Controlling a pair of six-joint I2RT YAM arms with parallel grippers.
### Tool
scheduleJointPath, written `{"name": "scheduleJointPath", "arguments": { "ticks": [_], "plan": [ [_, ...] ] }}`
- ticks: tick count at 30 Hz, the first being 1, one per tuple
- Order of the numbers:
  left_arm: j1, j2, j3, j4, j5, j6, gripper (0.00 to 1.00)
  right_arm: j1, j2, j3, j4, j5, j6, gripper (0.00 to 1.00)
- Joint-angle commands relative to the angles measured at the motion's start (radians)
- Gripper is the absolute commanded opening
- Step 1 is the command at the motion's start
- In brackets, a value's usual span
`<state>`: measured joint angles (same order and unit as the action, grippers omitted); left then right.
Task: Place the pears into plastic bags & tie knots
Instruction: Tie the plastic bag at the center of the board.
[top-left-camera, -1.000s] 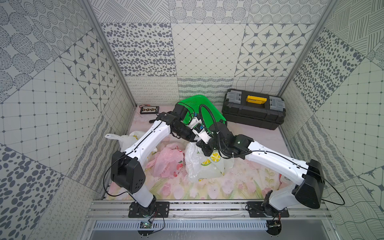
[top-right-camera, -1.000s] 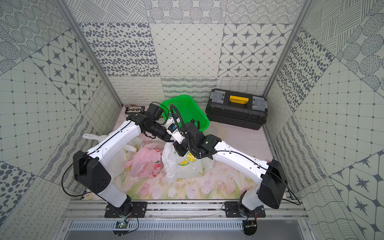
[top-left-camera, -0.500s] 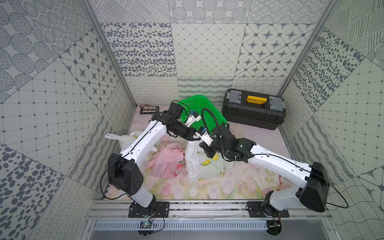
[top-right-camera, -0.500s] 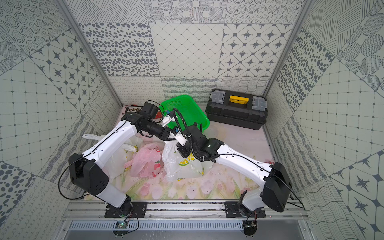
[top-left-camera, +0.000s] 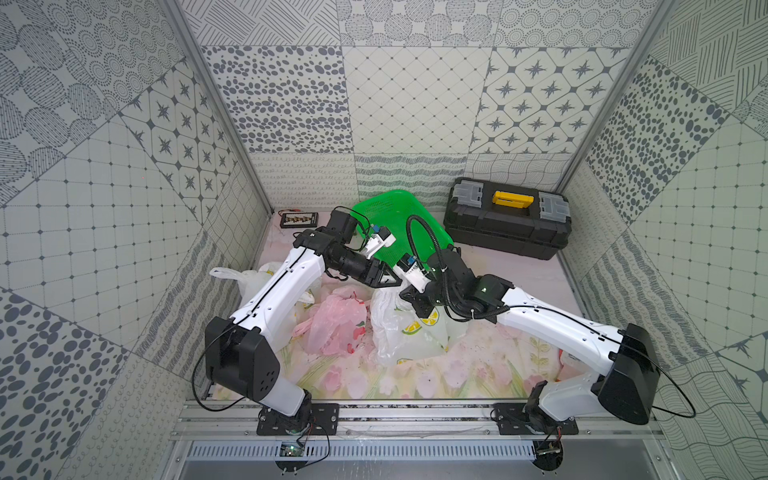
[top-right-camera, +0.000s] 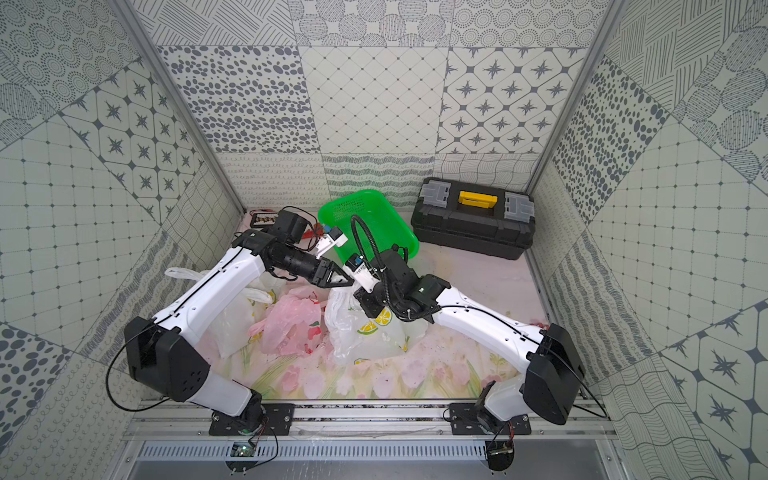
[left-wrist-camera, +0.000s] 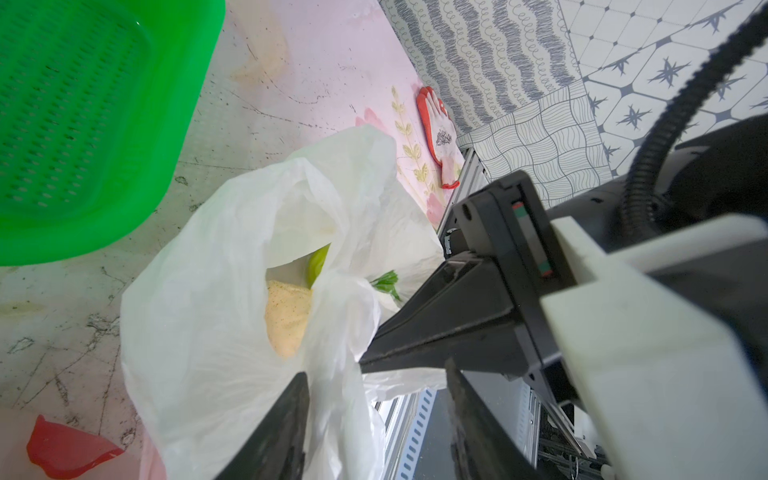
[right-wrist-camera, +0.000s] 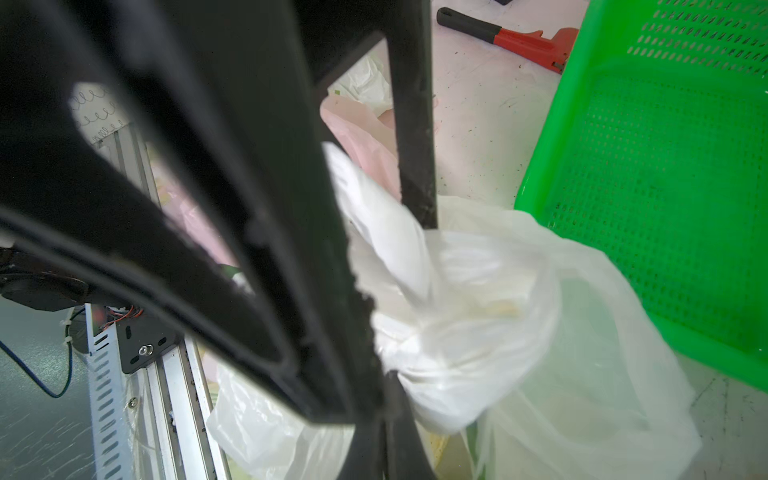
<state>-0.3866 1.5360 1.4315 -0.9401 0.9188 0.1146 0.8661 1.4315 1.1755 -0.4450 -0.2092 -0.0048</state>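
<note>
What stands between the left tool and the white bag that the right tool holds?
Nothing visible does. The top of the white bag lies between the open jaws of the left tool, and the shut right tool pinches it too.

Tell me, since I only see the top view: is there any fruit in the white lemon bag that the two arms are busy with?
Observer: Yes. The left wrist view looks into the bag: a cream pear lies inside, with a green pear beside it.
Visitor: Is anything holding the bag?
Observer: The right gripper is shut on its gathered top.
Visitor: And the other claw?
Observer: The left gripper is open, with its fingers on either side of the plastic, not pinching it.
</note>
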Motion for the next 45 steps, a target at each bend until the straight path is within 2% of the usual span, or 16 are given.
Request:
{"name": "scheduleJointPath", "arguments": {
  "ticks": [1,4,5,8,16,22,28,32,38,42,45],
  "plan": [
    [-0.003,-0.012,-0.017,-0.051,-0.004,0.066,0.54,-0.009,-0.035,-0.012,0.019,-0.019,0.016,0.00],
    [-0.005,-0.019,-0.040,-0.077,-0.054,0.099,0.52,-0.014,-0.036,-0.013,0.019,-0.019,0.018,0.00],
    [-0.005,-0.017,-0.044,-0.092,-0.069,0.114,0.47,-0.015,-0.037,-0.012,0.019,-0.020,0.019,0.00],
    [-0.005,-0.015,-0.041,-0.104,-0.087,0.125,0.21,-0.019,-0.037,-0.007,0.012,-0.031,0.019,0.00],
    [-0.005,0.020,0.044,-0.008,-0.070,0.001,0.01,0.005,-0.060,0.006,-0.038,-0.081,-0.012,0.00],
    [-0.005,0.030,0.052,0.040,-0.036,-0.055,0.00,0.035,-0.063,0.018,-0.037,-0.144,-0.005,0.00],
    [-0.005,0.007,0.055,0.023,-0.013,-0.036,0.00,-0.018,0.014,0.000,-0.064,-0.062,-0.042,0.00],
    [-0.006,0.016,0.052,-0.015,-0.018,-0.009,0.00,-0.084,-0.023,-0.022,0.012,-0.030,-0.016,0.00],
    [-0.018,0.007,0.049,0.004,0.002,-0.013,0.00,-0.073,-0.003,-0.016,0.026,0.053,-0.005,0.00],
    [-0.021,0.013,0.046,0.003,-0.007,-0.009,0.10,-0.067,-0.019,-0.057,0.101,0.111,0.047,0.00],
    [-0.022,0.026,0.047,-0.011,-0.030,0.004,0.23,-0.062,-0.033,-0.072,0.131,0.101,0.057,0.00]
  ]
}}
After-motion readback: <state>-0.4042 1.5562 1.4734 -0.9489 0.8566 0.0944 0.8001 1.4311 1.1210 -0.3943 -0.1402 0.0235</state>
